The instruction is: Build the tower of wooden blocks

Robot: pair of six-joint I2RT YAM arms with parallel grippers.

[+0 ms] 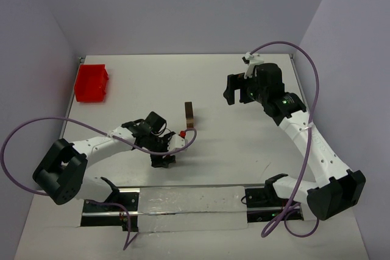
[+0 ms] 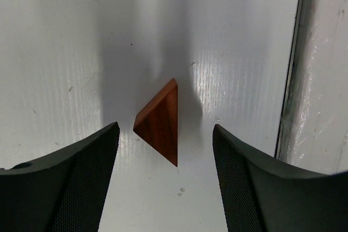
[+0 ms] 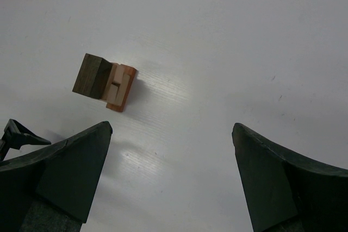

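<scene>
The wood block tower (image 1: 190, 115) stands mid-table as a narrow stack with a dark block on top; it shows in the right wrist view (image 3: 106, 82) from above. A reddish-brown triangular wedge (image 1: 181, 133) lies on the table just in front of the tower. In the left wrist view the wedge (image 2: 160, 123) sits between and slightly beyond my left gripper's tips (image 2: 166, 127), untouched. My left gripper (image 1: 172, 144) is open and low over the table. My right gripper (image 1: 234, 92) is open and empty, raised to the right of the tower; its tips (image 3: 171, 127) frame bare table.
A red plastic tray (image 1: 91, 82) sits at the far left of the table. A seam and strip along the table's near edge (image 2: 296, 80) runs close to the left gripper.
</scene>
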